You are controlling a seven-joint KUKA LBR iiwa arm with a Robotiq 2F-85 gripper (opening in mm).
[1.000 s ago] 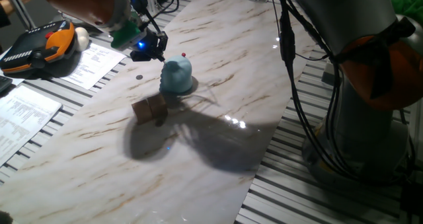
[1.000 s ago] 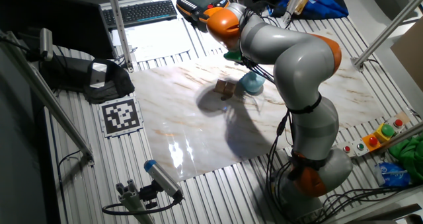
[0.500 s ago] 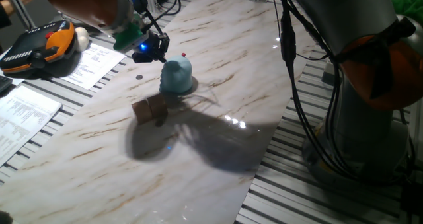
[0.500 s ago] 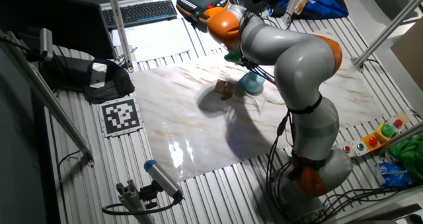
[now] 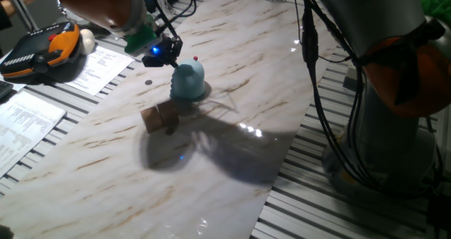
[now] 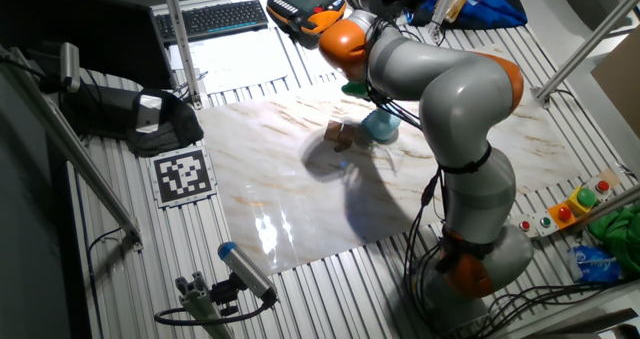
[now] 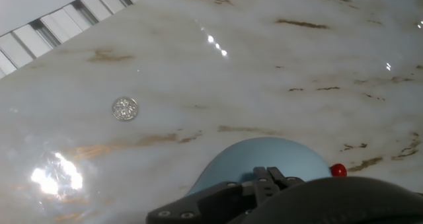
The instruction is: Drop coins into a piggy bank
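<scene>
The light blue dome-shaped piggy bank (image 5: 187, 81) stands on the marble tabletop with its tiny red knob (image 5: 195, 58) on top. It also shows in the other fixed view (image 6: 380, 127) and in the hand view (image 7: 264, 159). My gripper (image 5: 165, 53) hovers just above and to the left of the bank's top. In the hand view its fingertips (image 7: 268, 179) are pressed together over the dome, and no coin shows between them. One coin (image 7: 125, 108) lies flat on the table left of the bank, and it appears in one fixed view (image 5: 148, 83) too.
Two tan wooden cubes (image 5: 158, 116) sit just in front of the bank. Papers (image 5: 99, 66) and an orange-black teach pendant (image 5: 42, 50) lie off the board's left edge. The arm's base (image 5: 394, 91) and cables stand at the right.
My gripper has shifted slightly to the right, closer over the piggy bank's top. The bank, the coin and the cubes have not moved.
</scene>
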